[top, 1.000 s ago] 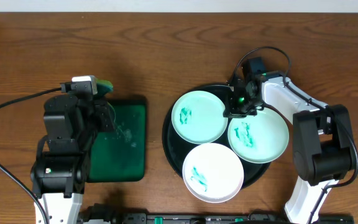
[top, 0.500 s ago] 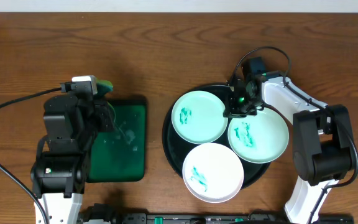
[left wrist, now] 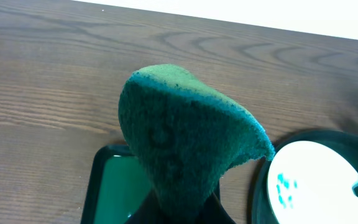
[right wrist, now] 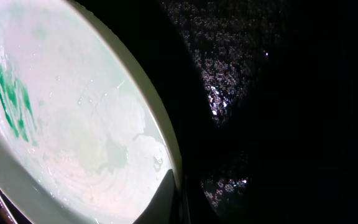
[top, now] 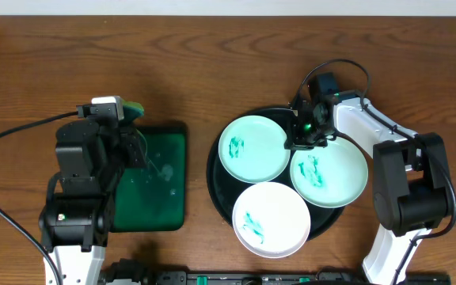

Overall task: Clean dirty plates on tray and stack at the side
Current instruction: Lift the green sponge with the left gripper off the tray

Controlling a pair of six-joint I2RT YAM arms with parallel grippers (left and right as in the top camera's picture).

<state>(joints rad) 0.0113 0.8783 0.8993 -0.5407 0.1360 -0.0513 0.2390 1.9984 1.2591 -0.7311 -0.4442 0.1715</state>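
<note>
Green sponge clamped in closed left gripper, held near far edge of rectangular tray, ready for wiping | shows all three smeared dirty plates lying on black tray, none stacked aside yet | pinches mint plate rim with closed right gripper, probably to steady or lift it.

Of the 2 arms, the left is folded, the left gripper pinching a dark-green foam sponge. The right reaches forward, the right gripper angled down, jaws closed.
</note>
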